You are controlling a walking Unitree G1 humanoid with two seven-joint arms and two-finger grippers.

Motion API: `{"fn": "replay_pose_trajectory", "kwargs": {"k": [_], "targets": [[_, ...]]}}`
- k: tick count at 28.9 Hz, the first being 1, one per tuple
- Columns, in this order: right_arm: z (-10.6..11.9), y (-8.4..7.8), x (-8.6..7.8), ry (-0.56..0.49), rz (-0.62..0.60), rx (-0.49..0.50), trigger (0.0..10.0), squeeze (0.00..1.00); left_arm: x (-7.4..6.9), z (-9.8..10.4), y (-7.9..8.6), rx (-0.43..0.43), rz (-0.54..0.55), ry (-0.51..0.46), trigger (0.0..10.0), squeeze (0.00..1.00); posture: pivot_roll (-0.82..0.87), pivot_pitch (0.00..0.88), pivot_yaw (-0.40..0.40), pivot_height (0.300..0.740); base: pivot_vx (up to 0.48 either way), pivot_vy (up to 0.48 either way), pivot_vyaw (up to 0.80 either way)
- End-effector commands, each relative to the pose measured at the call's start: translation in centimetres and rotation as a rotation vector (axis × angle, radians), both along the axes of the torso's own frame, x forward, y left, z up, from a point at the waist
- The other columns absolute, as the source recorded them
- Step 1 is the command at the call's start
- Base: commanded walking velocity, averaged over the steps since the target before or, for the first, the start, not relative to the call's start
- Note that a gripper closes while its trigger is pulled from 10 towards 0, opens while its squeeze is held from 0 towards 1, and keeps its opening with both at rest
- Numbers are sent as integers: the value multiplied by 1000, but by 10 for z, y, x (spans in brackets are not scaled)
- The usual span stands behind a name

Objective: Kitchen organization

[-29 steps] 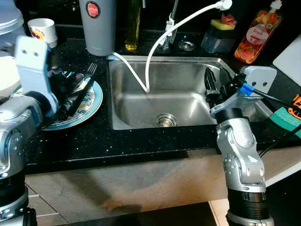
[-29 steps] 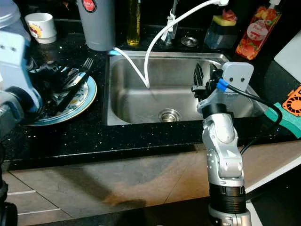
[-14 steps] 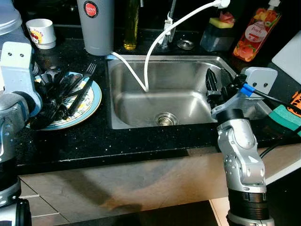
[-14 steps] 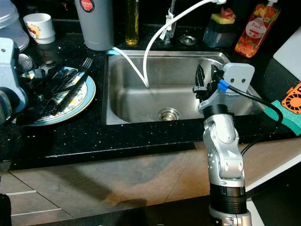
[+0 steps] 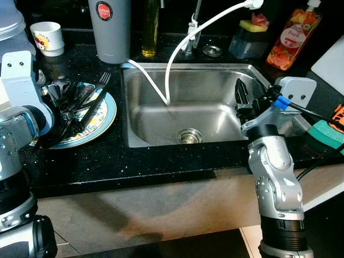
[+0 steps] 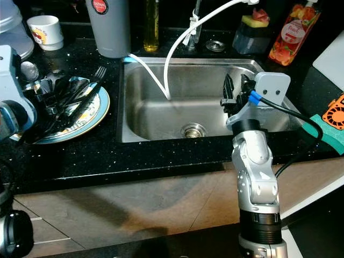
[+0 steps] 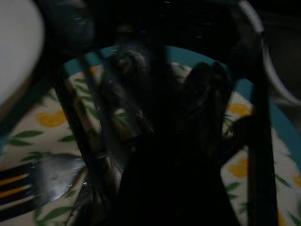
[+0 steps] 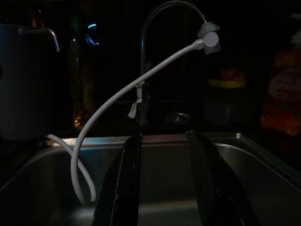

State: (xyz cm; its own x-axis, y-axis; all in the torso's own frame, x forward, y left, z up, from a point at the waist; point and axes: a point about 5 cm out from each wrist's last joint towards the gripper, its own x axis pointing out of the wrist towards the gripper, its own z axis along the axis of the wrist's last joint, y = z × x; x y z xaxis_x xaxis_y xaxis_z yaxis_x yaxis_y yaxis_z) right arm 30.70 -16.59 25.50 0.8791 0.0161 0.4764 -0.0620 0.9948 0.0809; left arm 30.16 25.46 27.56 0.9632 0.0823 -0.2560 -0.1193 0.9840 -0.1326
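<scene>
left gripper [image 5: 70, 110]: we've got it down over the plate [image 5: 105, 115], jaws in among the dark cutlery. Honestly can't tell if they're spread or pinched; the wrist view is too murky and everything black blends together.

right gripper [image 8: 162, 183]: parked over the right side of the sink [image 5: 215, 80], jaws clearly apart with nothing between them. Looking along them we see the faucet [image 8: 160, 28] and the white hose [image 8: 117, 99] looping into the basin.

cutlery [image 6: 64, 105]: a messy pile of black utensils right under and around the left jaws, all on the plate. A silver fork [image 5: 99, 88] lies across the plate's far rim, just past the jaw tips.

plate: blue-rimmed, floral, sitting on the black tabletop [image 5: 134, 161] left of the sink.

beyond the jaws: grey tumbler [image 5: 110, 29], oil bottle [image 5: 150, 27] and a small cup [image 5: 48, 35] along the back; sponge holder [image 5: 248, 37] and orange soap bottle [image 5: 293, 35] past the right jaws.

progress: early days, we reckon. The sink is bare apart from the hose, the plate and cutlery aren't sorted or moved anywhere, and nothing visibly sits in either set of jaws.

what's left: pretty much all of it, starting with lifting something off that plate.
</scene>
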Motion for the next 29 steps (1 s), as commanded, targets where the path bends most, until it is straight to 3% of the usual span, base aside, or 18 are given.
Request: {"fn": "replay_pose_trajectory", "kwargs": {"k": [1,2,5,8,12,13,14,15,18,19,21,23,24,25,26,27,28,29], "targets": [[-4,-3,0,10,-6,11,10000,0,4,-20,0,-3,28,97,0,0,114,94,-86,740,0,0,0],[-4,-3,0,10,-6,11,10000,0,4,-20,0,-3,28,97,0,0,114,94,-86,740,0,0,0],[-3,-3,0,9,-5,13,10000,0,5,-12,4,153,90,46,0,0,114,94,-86,740,0,0,0],[-3,-3,-1,8,-5,14,10000,0,6,-3,3,205,117,-9,0,0,114,94,-86,740,0,0,0],[-3,-2,-1,6,-4,19,10000,0,8,13,-2,194,111,-120,0,0,114,94,-86,740,0,0,0],[-2,-2,-1,4,-4,22,10000,0,8,36,-13,176,59,-273,9922,0,96,84,-84,740,0,0,0],[-2,-3,-1,2,-4,25,10000,0,8,47,-18,169,40,-346,10000,0,96,84,-84,740,0,0,0],[-2,-3,-1,2,-4,25,10000,0,8,47,-18,169,40,-346,10000,0,96,84,-84,740,0,0,0],[1,-7,0,-2,-8,64,10000,0,15,66,-38,95,-50,-474,10000,0,84,73,-82,740,0,0,0],[1,-7,0,-2,-8,64,10000,0,15,66,-38,95,-50,-474,10000,0,84,73,-82,740,0,0,0],[3,-11,2,-6,-17,93,10000,0,26,69,-58,47,-120,-508,10000,0,81,67,-90,740,0,0,0],[5,-13,3,-8,-23,106,10000,0,40,66,-93,-19,-250,-526,10000,0,76,62,-87,740,0,0,0],[5,-13,3,-8,-23,106,10000,0,40,66,-93,-19,-250,-526,10000,0,76,62,-87,740,0,0,0],[6,-14,5,-12,-31,105,10000,0,56,43,-144,78,-395,-468,10000,0,59,46,-77,740,0,0,0],[6,-14,5,-12,-31,105,10000,0,56,43,-144,78,-395,-468,10000,0,59,46,-77,740,0,0,0],[6,-13,5,-15,-35,103,10000,0,63,24,-172,83,-487,-411,10000,0,59,46,-77,740,0,0,0],[6,-13,5,-15,-35,103,10000,0,63,24,-172,83,-487,-411,10000,0,59,46,-77,740,0,0,0],[6,-12,6,-16,-36,102,10000,0,66,8,-193,67,-553,-371,10000,0,45,43,-65,740,0,0,0]]}}
